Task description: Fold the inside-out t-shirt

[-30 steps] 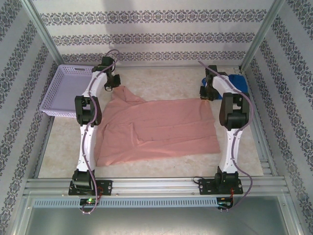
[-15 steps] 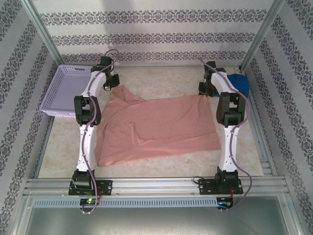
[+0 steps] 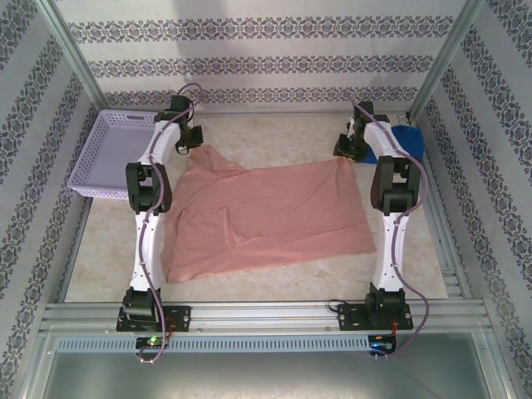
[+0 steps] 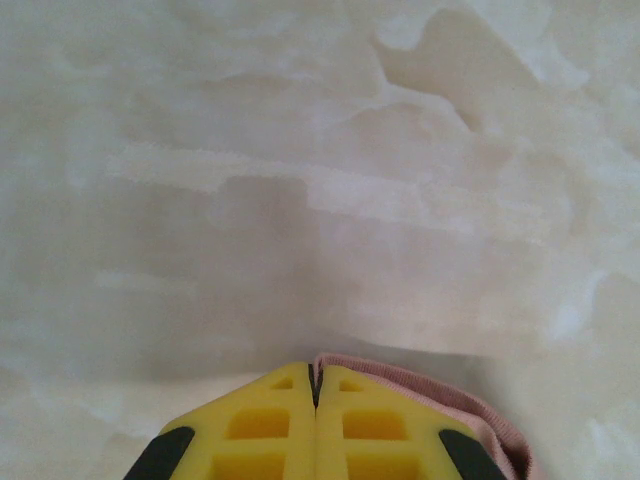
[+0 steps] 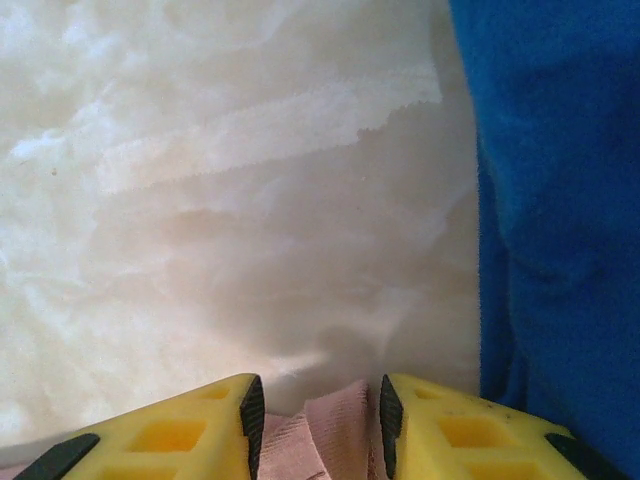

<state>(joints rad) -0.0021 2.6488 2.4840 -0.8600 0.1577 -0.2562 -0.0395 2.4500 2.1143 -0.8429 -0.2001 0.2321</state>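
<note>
on the table [image 3: 274, 133], mid-workspace: the inside-out t-shirt [image 3: 274, 216] lies spread nearly flat between the arms, far-left corner rumpled and lifted. left gripper [image 4: 315, 372] is clenched at that corner, with pink hem coming out from under its fingers. right gripper [image 5: 318, 385] is at the far-right corner, jaws parted with a fold of hem lying loose between them, looks let go. blue t-shirt [image 5: 560, 200] is just beside it. judgement: the near side with its sleeve is already folded in over the body; the far side is still to be folded.
</note>
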